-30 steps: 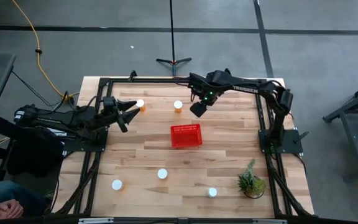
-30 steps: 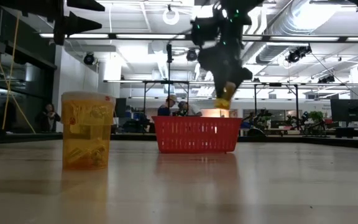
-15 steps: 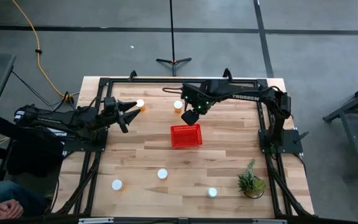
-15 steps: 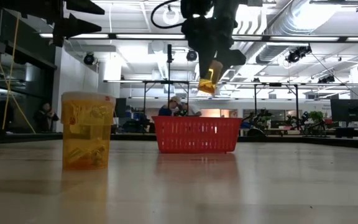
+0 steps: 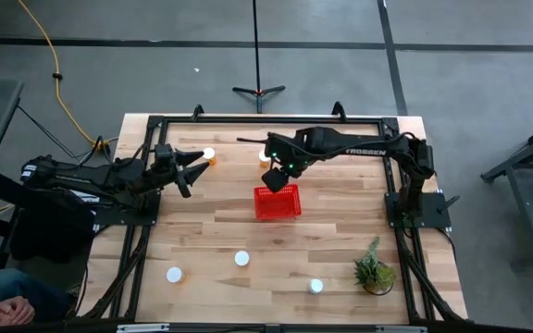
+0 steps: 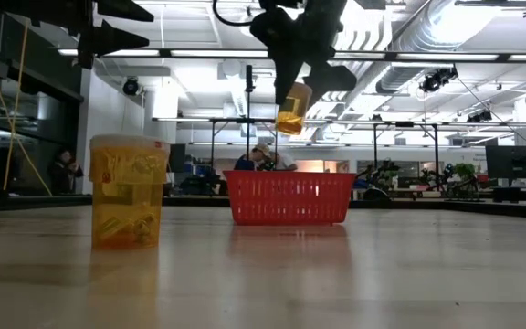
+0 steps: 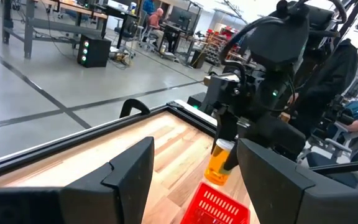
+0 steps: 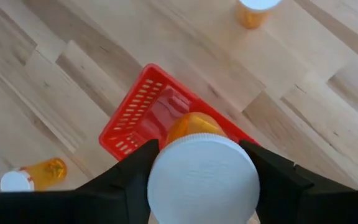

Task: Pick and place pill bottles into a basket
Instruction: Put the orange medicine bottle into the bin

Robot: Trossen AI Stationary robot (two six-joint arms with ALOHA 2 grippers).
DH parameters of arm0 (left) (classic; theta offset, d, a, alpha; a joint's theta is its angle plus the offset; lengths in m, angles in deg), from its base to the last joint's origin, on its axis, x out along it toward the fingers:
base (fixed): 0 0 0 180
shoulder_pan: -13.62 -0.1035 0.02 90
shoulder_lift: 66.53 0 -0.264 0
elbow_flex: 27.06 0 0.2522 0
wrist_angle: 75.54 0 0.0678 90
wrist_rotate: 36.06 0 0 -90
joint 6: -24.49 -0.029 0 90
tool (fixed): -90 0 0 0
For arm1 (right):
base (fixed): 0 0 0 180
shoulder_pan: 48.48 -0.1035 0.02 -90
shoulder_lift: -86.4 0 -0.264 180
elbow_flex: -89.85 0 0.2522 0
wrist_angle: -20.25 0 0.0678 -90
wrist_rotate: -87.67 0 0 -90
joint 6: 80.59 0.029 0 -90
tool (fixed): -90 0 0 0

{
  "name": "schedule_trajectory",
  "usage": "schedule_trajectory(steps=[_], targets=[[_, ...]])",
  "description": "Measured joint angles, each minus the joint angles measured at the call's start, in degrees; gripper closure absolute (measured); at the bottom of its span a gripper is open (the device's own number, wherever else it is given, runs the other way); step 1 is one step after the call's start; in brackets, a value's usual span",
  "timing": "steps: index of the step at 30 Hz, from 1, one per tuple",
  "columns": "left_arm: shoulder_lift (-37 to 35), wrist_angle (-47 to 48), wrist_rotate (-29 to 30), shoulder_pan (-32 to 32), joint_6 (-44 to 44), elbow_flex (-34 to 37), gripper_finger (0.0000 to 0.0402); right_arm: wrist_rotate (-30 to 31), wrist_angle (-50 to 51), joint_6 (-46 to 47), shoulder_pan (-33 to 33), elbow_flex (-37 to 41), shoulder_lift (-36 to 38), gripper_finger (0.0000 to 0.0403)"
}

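My right gripper (image 5: 270, 176) is shut on an orange pill bottle (image 6: 291, 111) with a white cap, high over the far left corner of the red latticed basket (image 5: 278, 203). My left gripper (image 5: 195, 172) is open and empty at the table's far left, beside a bottle (image 5: 209, 154) on the table. Another bottle (image 5: 266, 157) stands just beyond the right gripper. Three more bottles (image 5: 241, 259) (image 5: 174, 275) (image 5: 316, 287) stand near the front edge. One of these looms large in the low view (image 6: 129, 192). My right gripper pinches the bottle's white cap (image 8: 202, 177) between its two fingers (image 8: 132, 177), which come from above and point down. The orange body (image 7: 219, 165) hangs below the fingers, slightly tilted, lifted clear above the basket (image 8: 143, 118).
A small green potted plant (image 5: 374, 269) stands at the front right. Dark frame rails (image 5: 248, 118) run along the table's far and side edges. Bare wood lies between the basket and the front bottles. People sit in the room beyond the table.
My right gripper has carried the bottle up and toward the table's left, from beyond the basket's far right to over its far left corner. The bottle stays in the hold and hangs more nearly upright.
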Motion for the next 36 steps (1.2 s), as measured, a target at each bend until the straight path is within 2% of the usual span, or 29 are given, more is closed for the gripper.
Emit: schedule_trajectory(steps=[4, 11, 19, 29, 36], targets=[[0.02, 0.01, 0.02, 0.01, -0.08, 0.0, 0.0137, 1.17, -0.07, 0.48, -1.2, 0.0, -0.8, 0.0185], [0.02, -0.02, 0.02, 0.02, -0.08, 0.0, 0.0137, 1.79, -0.64, 0.48, -3.14, 0.07, -3.73, 0.0209], [-0.07, -0.04, -0.96, 0.0, 0.13, 0.0, 0.0137, 3.03, -0.79, 0.62, -4.09, 0.07, -6.14, 0.0181], [-0.07, -0.07, -1.27, 0.02, 1.4, 0.0, 0.0137, 2.63, -3.73, 0.85, -4.63, 0.07, -9.99, 0.0199], [-0.07, -0.07, -1.27, 0.0, 1.4, 0.0, 0.0137, 3.53, -4.85, 0.46, -4.67, 0.07, -12.33, 0.0183]])
